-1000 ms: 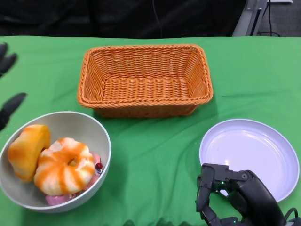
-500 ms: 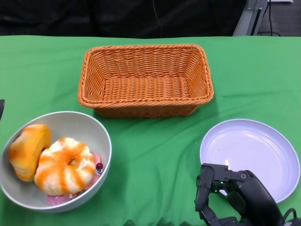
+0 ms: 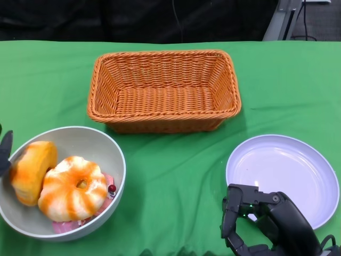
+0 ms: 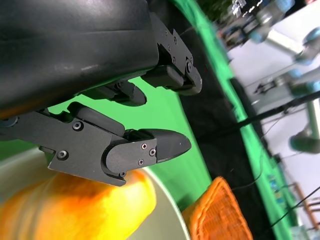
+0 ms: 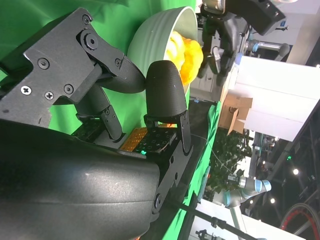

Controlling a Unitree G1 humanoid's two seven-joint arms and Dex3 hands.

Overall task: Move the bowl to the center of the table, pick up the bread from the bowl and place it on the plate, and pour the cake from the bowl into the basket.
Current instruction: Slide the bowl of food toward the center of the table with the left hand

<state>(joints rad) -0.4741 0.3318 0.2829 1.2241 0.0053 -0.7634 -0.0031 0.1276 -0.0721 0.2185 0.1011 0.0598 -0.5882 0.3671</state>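
Reaching: left hand (image 3: 4, 152) arriving just beside the bowl's (image 3: 109, 146) near rim, fingers (image 4: 150, 147) apart and gripping nothing, hovering beside the bread (image 4: 75, 210)
Idling: right hand (image 3: 266, 221) sitting low, fingers nearly closed, grasping nothing, overlapping the plate's (image 3: 298, 160) near edge
Sitting: bowl lying right at the left hand, well apart from the right hand, not yet centred
Filling: bread (image 3: 29, 168) leaning nearest the left hand; ringed loaf (image 3: 72, 186) lying beside it; pink cake (image 3: 106, 189) peeking out underneath
Handling: bowl probably being stiff, smooth, likely slippery; gripping at the rim on the left hand's side seeming best; sliding over cloth (image 3: 176, 176) looking safer than lifting
Squeezing: bread looking soft and light, calling for a gentle hold
Tipping: contents possibly shifting while moving
Blocking: basket (image 3: 164, 88) standing beyond both hands, near the centre; nothing lying between bowl and centre
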